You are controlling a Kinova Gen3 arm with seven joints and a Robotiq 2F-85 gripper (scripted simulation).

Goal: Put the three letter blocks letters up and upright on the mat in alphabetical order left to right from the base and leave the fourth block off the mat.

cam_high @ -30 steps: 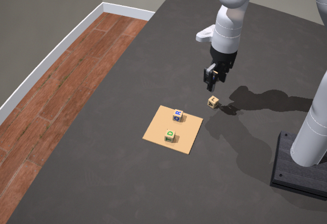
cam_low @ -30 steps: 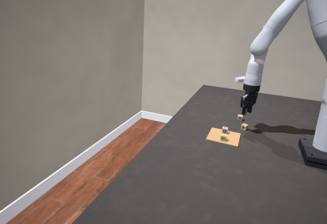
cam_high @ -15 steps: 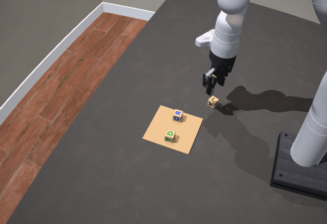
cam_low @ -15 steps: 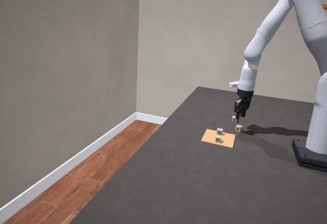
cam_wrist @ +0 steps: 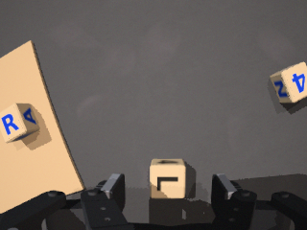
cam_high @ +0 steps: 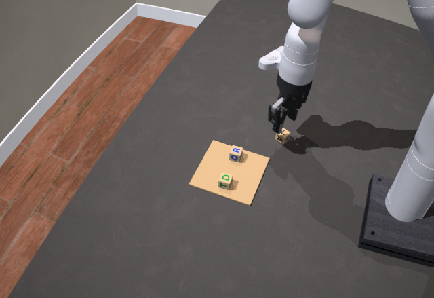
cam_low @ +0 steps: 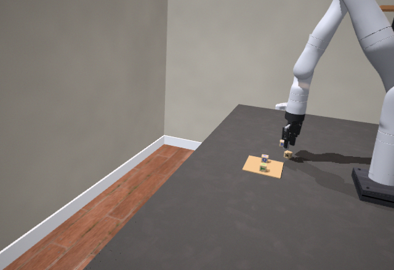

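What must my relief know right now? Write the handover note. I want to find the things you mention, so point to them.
End effector [cam_high: 285,123] [cam_low: 289,144] [cam_wrist: 168,189]: open, holding nothing, fingers over the L block [cam_high: 283,136] [cam_low: 287,154] [cam_wrist: 168,179].
Places: D block [cam_high: 225,180] [cam_low: 263,167] and R block [cam_high: 235,153] [cam_low: 265,158] [cam_wrist: 18,124] on the mat [cam_high: 207,175] [cam_low: 251,165] [cam_wrist: 29,168], a gap between them; L block and 4 block [cam_low: 282,143] [cam_wrist: 293,83] off it.
Done: seen from the base, D is left, R right; the 4 block is off.
Left: grasp L, set it upright between D and R, check the row's line and spacing, release.
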